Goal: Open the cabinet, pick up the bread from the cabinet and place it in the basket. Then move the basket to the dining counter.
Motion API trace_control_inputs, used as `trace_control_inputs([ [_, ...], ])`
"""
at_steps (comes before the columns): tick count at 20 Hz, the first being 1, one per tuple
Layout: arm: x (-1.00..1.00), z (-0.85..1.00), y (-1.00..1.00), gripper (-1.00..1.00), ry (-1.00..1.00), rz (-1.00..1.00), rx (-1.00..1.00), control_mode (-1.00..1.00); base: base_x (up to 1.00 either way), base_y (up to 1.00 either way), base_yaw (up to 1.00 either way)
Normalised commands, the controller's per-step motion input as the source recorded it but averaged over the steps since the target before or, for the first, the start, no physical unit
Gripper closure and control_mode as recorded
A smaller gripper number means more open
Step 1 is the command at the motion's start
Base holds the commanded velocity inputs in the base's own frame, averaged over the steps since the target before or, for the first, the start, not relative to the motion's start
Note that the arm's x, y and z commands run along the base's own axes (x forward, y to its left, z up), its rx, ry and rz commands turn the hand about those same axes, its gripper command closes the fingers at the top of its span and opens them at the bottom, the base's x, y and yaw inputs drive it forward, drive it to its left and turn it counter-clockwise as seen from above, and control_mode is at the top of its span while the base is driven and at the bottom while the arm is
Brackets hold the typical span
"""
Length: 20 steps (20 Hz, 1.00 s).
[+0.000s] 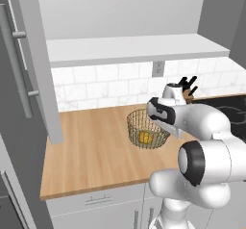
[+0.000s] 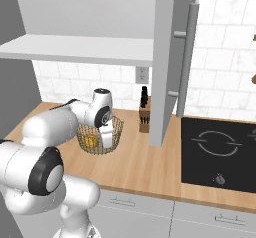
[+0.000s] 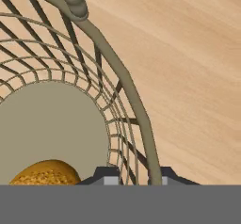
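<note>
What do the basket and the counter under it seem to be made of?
The basket looks like tan-gold metal wire, matte: thin bars with see-through gaps around a solid flat base. It could be painted. The counter looks like light wood with a smooth finish: fine grain streaks run across it. The picture is rendered, so both are guesses.

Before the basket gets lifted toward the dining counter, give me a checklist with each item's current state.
1. Bread in the basket: ok, it lies on the flat base.
2. Gripper straddling the basket rim: ok, one fingertip inside the wall, one outside.
3. Gripper shut on the rim: cannot tell; the tips are cut off at the bottom of the hand view.
4. Basket upright on the counter: ok.
5. Cabinet door clear of the lift path: cannot tell; it stands open near the basket.
</note>
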Motion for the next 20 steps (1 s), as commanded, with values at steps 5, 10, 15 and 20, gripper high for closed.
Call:
trace_control_inputs([
  [5,-0.34,0.38,0.0,1.0,-0.01,-0.09,0.0,-1.0,0.0,0.0,0.0],
  [10,-0.45,0.71,0.0,1.0,0.0,0.0,0.0,-1.0,0.0,0.0,0.0],
  [15,-0.6,0.71,0.02,1.0,0.0,0.0,-0.05,-1.0,0.0,0.0,0.0],
  [20,-0.83,0.59,0.0,1.0,-0.06,0.0,-0.06,-1.0,0.0,0.0,0.0],
])
